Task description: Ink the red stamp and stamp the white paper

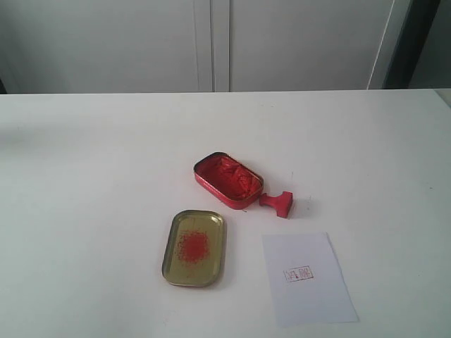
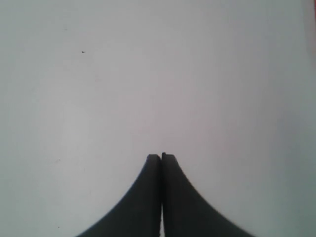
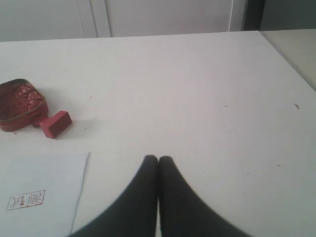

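Note:
The red stamp lies on its side on the table, its handle end touching the red ink tin; it also shows in the right wrist view. The white paper lies near the front edge, bearing a small red print, and its corner shows in the right wrist view. My right gripper is shut and empty, off to the right of the paper. My left gripper is shut and empty over bare tabletop. Neither gripper appears in the exterior view.
A gold flat tin lid with a red smudge lies left of the paper. The ink tin holds lumpy red paste. Grey cabinet doors stand behind the table's far edge.

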Available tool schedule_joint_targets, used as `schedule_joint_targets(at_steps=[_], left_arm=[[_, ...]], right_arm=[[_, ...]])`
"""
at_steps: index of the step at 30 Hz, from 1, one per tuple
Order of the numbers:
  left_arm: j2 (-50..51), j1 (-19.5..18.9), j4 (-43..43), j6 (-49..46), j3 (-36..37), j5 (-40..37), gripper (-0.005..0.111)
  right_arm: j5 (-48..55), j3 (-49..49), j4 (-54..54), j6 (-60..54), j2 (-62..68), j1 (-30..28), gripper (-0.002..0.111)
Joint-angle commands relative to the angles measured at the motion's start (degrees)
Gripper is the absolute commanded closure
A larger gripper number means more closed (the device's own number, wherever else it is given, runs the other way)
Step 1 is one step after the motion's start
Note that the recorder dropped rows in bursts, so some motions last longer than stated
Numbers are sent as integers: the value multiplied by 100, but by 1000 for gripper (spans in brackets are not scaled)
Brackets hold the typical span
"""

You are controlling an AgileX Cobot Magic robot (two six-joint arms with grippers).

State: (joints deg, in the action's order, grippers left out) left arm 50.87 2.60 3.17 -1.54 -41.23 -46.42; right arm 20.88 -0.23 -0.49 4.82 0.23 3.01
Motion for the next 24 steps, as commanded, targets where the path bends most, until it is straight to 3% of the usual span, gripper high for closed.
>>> schedule_joint_targets(at_steps=[1, 12, 24], left_arm=[[-600, -10, -51, -13, 334, 206, 107], [-1851, -10, -228, -13, 1204, 380, 107], [-3076, -10, -362, -13, 2022, 1350, 107]], right_arm=[[-81, 23, -46, -4, -23, -32, 108], [-81, 23, -46, -4, -23, -32, 108], [-81, 23, -46, -4, -23, -32, 108]])
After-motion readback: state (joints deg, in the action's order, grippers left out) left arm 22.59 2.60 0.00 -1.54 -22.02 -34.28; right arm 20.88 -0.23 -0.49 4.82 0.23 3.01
